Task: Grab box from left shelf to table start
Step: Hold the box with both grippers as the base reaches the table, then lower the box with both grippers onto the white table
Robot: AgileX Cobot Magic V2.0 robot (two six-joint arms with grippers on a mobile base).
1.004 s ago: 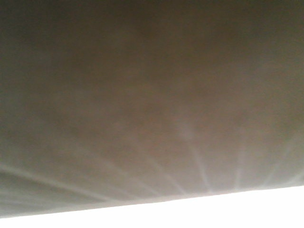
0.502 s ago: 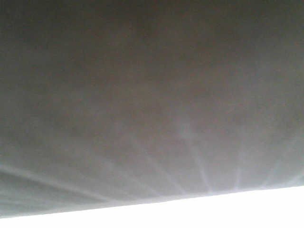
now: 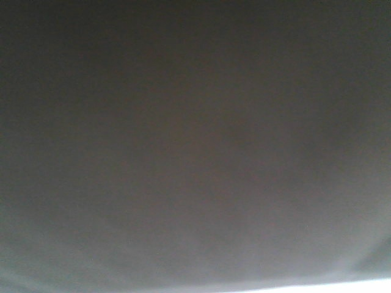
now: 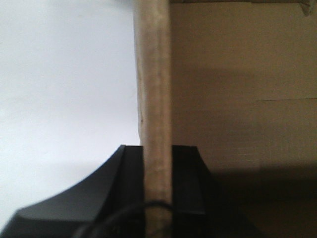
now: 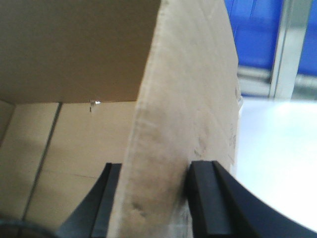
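Two black grippers hold one thing between them. Nearest us in the left wrist view, the left gripper (image 4: 157, 154) is closed narrow on an upright wall of the large brown corrugated cardboard box (image 4: 154, 74), with one finger outside and one inside. The right gripper (image 5: 154, 171) stands wider, yet its pads press from both sides on another wall of the same box (image 5: 183, 94), seen at a slant.

Past each grip we see the box's open, bare inside. Past the outer faces lies a pale white surface (image 5: 277, 148). Farther off are blue plastic bins (image 5: 255, 29) behind a silver metal upright (image 5: 285, 49).

Our front view is nearly all dark brownish blur, with a thin bright strip at the bottom. We judge that the box hangs right before that lens, carried between the arms. Whether it touches the white surface we cannot tell.

To carry it well, we would move both arms together at one pace. We would hold their spacing constant so neither wall bends or tears. We would keep the box level and set it down flat before loosening either grip.
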